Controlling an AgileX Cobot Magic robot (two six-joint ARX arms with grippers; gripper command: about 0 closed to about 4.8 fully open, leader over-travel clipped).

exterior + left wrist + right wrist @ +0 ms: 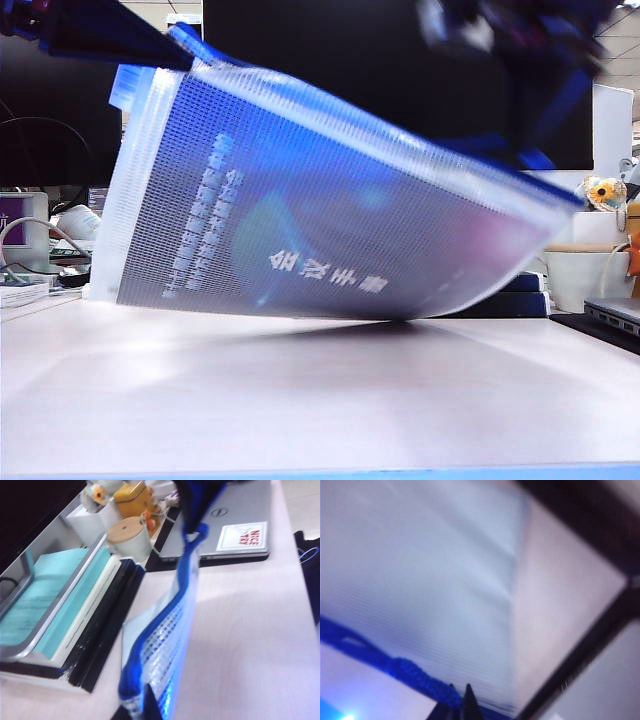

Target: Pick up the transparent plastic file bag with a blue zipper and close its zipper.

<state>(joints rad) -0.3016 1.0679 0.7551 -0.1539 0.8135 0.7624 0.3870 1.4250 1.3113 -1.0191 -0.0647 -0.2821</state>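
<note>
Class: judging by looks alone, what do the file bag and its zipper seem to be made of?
File bag: likely soft plastic, translucent with a fine mesh grid, print showing through, and it bends. Zipper: bright blue strip, seemingly woven fabric tape; blur leaves this uncertain.

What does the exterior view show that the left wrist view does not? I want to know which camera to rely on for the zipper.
Only the exterior view shows the file bag's whole broad face, hanging tilted with its lower edge touching the table, and the right hand, blurred, shut at the zipper edge. Only the left wrist view shows the laptop face on, the teal books, the lidded jar from above and the zipper edge-on, partly gaping. Both show the bag, its blue zipper strip, and the left hand shut on one end.
</note>
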